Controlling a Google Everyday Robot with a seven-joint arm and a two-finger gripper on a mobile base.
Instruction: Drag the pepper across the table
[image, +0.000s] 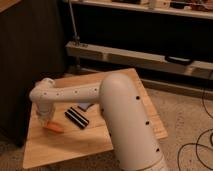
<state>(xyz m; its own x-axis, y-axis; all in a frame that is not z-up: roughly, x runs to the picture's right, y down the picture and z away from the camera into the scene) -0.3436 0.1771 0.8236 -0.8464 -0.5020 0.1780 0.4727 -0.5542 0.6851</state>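
1 gripper in play, low over the table, left of the black block. The pepper lies just left of that block, long axis roughly left-right, with the gripper right at its far end from the block. Whether the gripper is spread or clamped on the pepper, I cannot tell.

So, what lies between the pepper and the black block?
Only bare table, seen in the camera view; whether the gripper is spread or clamped on the pepper, I cannot tell.
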